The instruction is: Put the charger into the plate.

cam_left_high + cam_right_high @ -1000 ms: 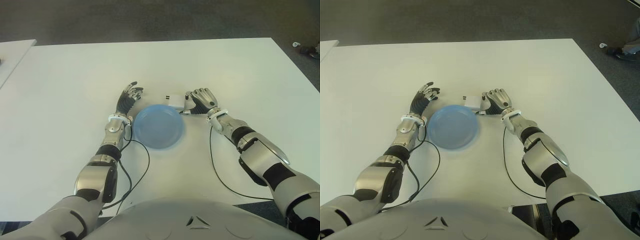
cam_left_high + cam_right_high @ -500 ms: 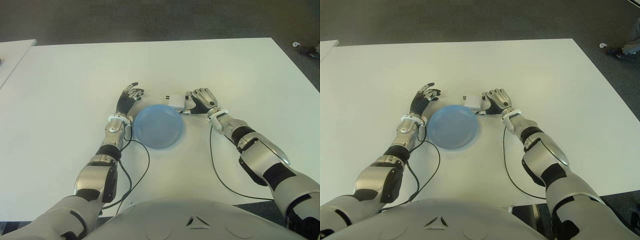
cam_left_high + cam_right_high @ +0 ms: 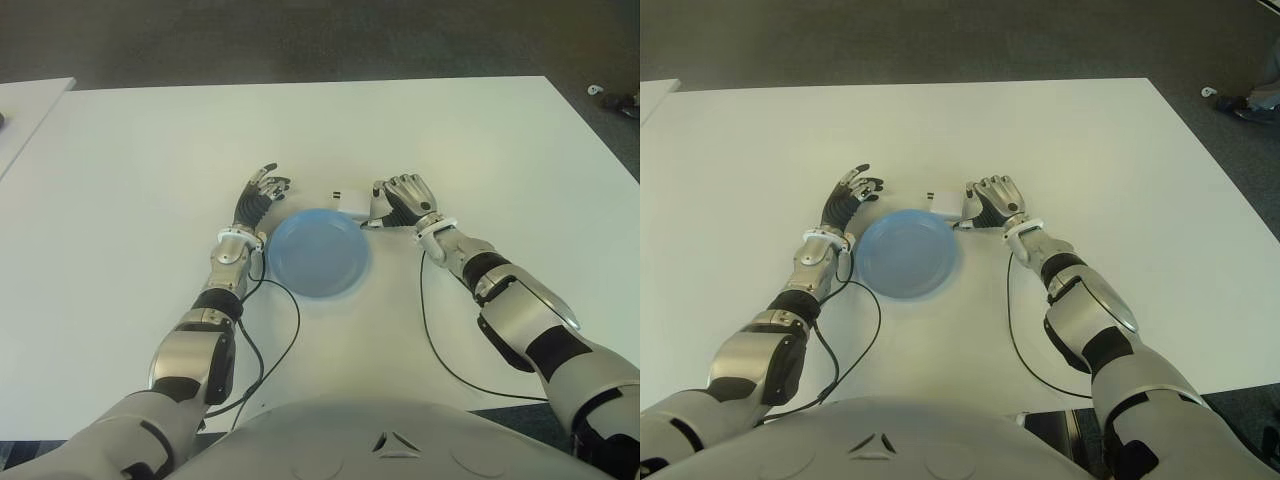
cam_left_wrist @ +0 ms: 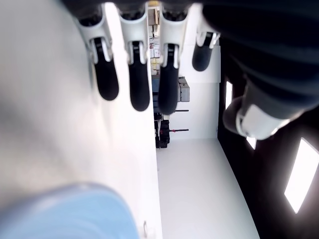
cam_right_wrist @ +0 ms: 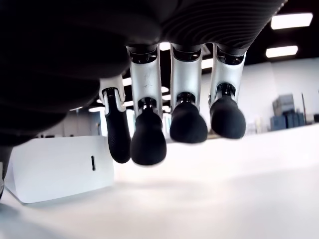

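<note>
A small white charger (image 3: 350, 198) lies on the white table (image 3: 150, 150) just beyond the far right rim of the blue plate (image 3: 318, 255), which holds nothing. My right hand (image 3: 400, 199) sits right beside the charger on its right side. In the right wrist view its fingers (image 5: 184, 119) hang loosely curled above the table, with the charger (image 5: 60, 167) next to them and not enclosed. My left hand (image 3: 262, 190) shows at the plate's far left, fingers (image 4: 139, 89) spread and holding nothing.
Black cables (image 3: 285, 330) trail from both wrists across the table toward my body. A second white table edge (image 3: 25, 110) shows at the far left. Dark floor lies beyond the table's far edge.
</note>
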{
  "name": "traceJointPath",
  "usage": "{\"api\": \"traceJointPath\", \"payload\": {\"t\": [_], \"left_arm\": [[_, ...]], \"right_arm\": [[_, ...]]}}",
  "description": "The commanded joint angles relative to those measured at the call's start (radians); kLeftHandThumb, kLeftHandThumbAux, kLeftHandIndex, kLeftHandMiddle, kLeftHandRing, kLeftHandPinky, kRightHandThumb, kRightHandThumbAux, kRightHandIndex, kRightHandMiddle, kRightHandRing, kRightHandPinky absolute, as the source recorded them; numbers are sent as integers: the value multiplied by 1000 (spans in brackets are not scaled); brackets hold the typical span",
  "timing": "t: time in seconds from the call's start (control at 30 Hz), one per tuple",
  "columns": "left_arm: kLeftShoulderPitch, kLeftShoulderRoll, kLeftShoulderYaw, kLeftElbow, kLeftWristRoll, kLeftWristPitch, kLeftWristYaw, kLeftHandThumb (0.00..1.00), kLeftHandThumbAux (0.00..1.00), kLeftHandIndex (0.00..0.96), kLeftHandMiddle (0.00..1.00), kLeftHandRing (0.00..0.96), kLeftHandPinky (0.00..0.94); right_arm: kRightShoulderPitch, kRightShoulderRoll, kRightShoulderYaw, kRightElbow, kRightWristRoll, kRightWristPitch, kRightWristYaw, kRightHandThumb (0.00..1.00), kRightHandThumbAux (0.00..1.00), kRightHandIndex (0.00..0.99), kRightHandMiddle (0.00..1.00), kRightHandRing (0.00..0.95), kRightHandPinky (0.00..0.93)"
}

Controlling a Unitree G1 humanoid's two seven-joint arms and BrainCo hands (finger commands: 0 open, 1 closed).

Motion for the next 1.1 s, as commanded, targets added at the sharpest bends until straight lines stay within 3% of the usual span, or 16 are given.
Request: {"api": "traceJointPath", "payload": {"t": [0.03,0.1,0.13,0.2,0.3,0.4,1.1], "left_arm": [[33,-5,-9,42,12,56,-21,0,536,143,333,321,312],[32,-5,-8,44,11,57,-22,0,533,144,334,321,312],[32,-5,-8,44,10,57,-23,0,532,144,334,321,312],[31,-5,-7,47,8,59,-27,0,530,143,333,320,310],[30,-5,-4,50,5,60,-36,0,530,139,332,319,309],[29,-5,-1,53,0,60,-47,0,532,139,335,320,309],[28,-6,10,64,2,48,-71,0,545,141,339,321,307]], "right_arm": [[14,-14,37,10,-45,83,58,641,636,371,286,226,194],[12,-16,42,4,-46,91,70,504,469,241,133,92,79],[12,-13,47,7,-50,106,82,485,445,223,112,74,63],[15,-2,54,18,-56,146,103,420,330,97,46,30,25],[22,14,61,31,-56,200,118,372,191,31,14,9,8],[22,16,59,27,-48,217,127,346,129,10,4,3,2],[16,30,84,21,-54,256,166,310,98,0,0,0,0]]}}
